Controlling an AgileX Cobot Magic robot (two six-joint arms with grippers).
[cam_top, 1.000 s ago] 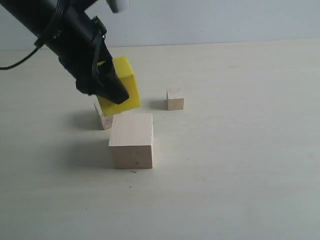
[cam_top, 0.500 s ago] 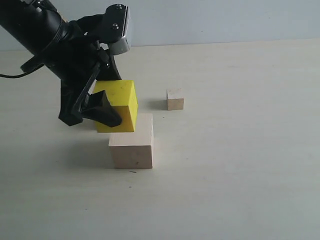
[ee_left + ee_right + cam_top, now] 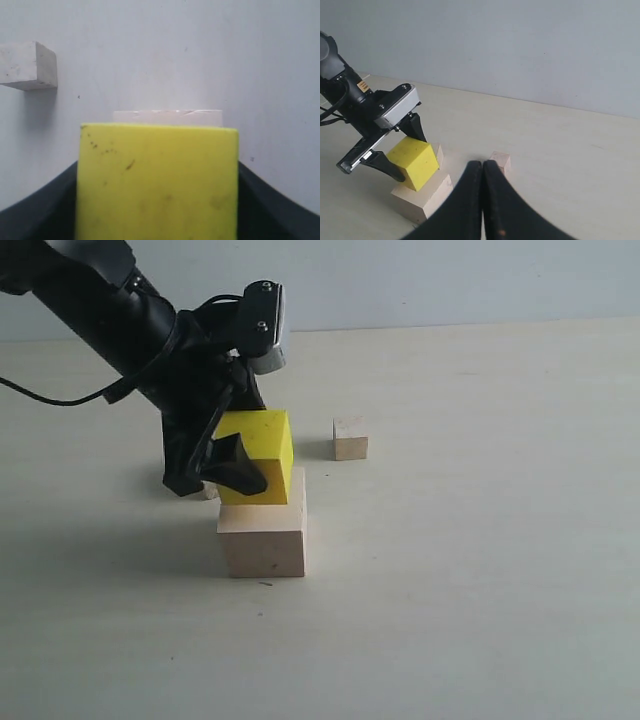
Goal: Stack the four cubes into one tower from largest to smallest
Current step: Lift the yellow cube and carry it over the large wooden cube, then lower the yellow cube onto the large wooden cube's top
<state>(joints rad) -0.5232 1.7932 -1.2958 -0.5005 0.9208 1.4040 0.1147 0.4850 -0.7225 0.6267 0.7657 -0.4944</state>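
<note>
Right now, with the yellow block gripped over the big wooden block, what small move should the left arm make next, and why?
Probably level the yellow block and ease it down flat before opening. The left gripper holds it slightly tilted over the big wooden block, so letting go now could leave it crooked.

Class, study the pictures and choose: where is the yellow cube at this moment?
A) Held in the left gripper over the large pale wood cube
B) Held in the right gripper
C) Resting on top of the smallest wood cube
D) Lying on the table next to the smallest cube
A: the left gripper clamps the yellow cube just over the large pale wood cube, while the right gripper is shut on nothing.
</note>
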